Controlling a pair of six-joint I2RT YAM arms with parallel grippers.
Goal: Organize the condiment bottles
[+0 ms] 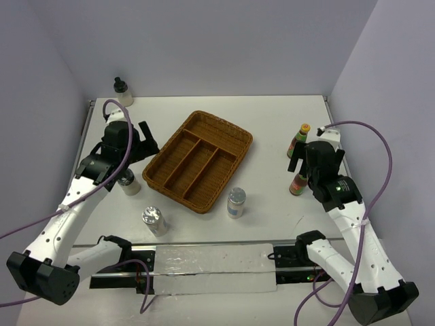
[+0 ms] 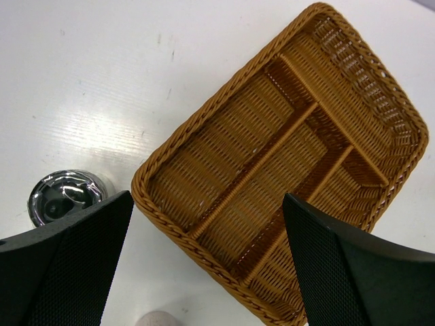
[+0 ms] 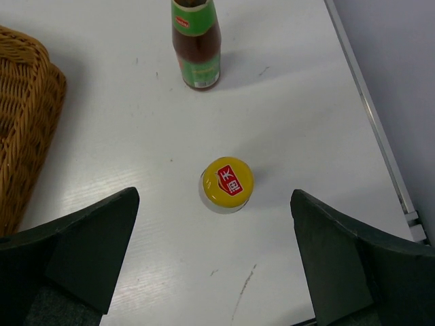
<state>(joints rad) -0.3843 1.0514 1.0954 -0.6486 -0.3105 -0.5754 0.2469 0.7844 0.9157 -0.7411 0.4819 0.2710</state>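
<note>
You have both end effectors released and holding nothing; the left end effector [image 2: 207,217] hangs with its jaws spread wide over the near-left end of the brown woven wicker tray with three long slots [image 1: 228,127], which lies slantwise in the middle of the white worktop [image 1: 272,112]; the right end effector [image 3: 214,224] hangs just as wide above a red sauce bottle with a yellow cap [image 3: 228,183], which stands upright between the two fingers in the right wrist view, touched by neither; a second red sauce bottle with a green label [image 3: 196,51] stands just beyond it, on the far side; a pale cream bottle with a black cap [image 1: 122,93] stands at the far left corner, well apart from the rest; a second pale bottle [image 1: 128,182] stands just left of the tray's near-left corner, partly hidden under the left arm [image 1: 75,197], and its top looks glossy and silver-rimmed in the left wrist view; a clear shaker with a silver lid [image 1: 154,221] stands on the near side of that corner; a second silver-lidded clear shaker [image 1: 236,202] stands just beside the tray's near-right edge; all six stand on the worktop, outside the tray.
</note>
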